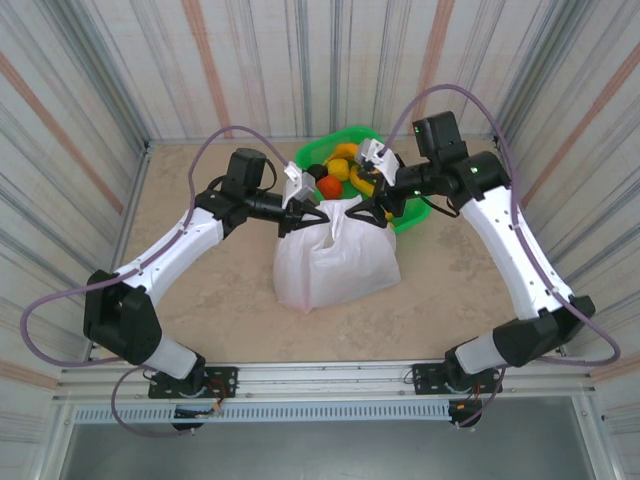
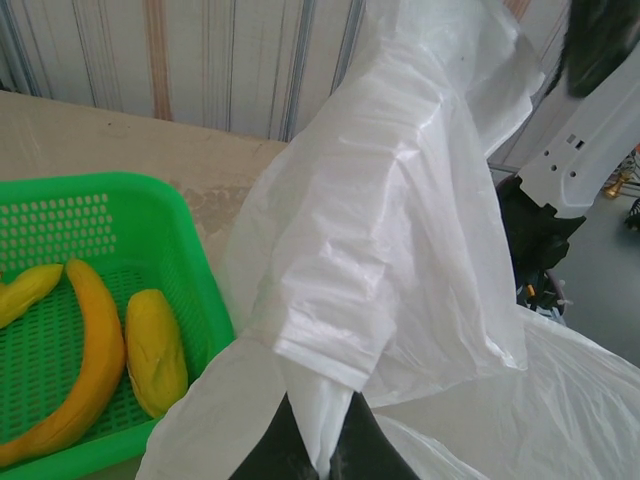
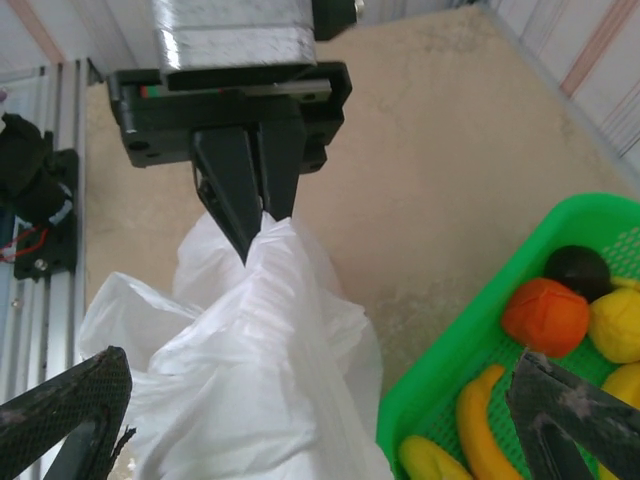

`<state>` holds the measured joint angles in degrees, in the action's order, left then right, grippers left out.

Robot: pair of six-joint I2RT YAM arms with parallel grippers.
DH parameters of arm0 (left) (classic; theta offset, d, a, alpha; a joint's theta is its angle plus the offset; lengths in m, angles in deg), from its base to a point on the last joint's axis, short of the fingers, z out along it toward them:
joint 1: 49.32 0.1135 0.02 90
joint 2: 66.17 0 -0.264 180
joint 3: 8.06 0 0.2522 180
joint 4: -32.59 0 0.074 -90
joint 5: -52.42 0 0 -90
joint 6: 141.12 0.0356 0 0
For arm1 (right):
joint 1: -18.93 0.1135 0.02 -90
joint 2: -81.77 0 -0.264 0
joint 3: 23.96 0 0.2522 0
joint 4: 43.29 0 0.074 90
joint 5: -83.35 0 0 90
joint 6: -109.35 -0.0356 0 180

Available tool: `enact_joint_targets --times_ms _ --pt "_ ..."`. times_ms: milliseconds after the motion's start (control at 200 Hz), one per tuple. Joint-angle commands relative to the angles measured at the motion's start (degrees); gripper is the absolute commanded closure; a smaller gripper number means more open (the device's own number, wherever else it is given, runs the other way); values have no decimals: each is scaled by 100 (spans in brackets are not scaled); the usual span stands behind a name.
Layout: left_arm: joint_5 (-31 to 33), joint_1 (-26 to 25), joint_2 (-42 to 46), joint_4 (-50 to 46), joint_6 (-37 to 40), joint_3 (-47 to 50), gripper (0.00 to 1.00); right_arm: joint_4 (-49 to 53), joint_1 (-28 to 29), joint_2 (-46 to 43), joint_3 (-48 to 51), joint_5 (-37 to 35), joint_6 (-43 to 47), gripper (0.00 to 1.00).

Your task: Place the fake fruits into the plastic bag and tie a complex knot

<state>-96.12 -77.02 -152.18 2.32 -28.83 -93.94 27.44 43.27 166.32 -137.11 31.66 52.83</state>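
We are pinching the plastic bag [image 1: 335, 262] in the left gripper [image 3: 258, 228], the right gripper [image 1: 370, 212] hanging spread (fake fruits [image 1: 345, 172] sitting in the green basket [image 3: 450, 330] just behind it); thin film risks slipping, collapsing the mouth.

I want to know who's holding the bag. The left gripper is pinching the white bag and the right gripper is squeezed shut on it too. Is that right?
Not quite. The left gripper is pinching the white plastic bag, but the right gripper is open, not squeezed shut. The right wrist view shows its fingers spread wide apart.
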Motion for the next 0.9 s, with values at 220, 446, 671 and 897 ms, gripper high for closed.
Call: enact_joint_targets --times_ms 220,446,671,897 --pt "26 46 151 -133 373 -250 100 936 269 761 -624 94 -185 13" --pt "118 46 155 -168 383 -317 100 1060 454 982 -626 200 -148 31" --pt "244 54 175 -130 322 -355 100 1062 525 1043 -496 193 -159 58" --pt "62 283 295 106 -212 -325 79 456 530 730 -24 129 -387 97"
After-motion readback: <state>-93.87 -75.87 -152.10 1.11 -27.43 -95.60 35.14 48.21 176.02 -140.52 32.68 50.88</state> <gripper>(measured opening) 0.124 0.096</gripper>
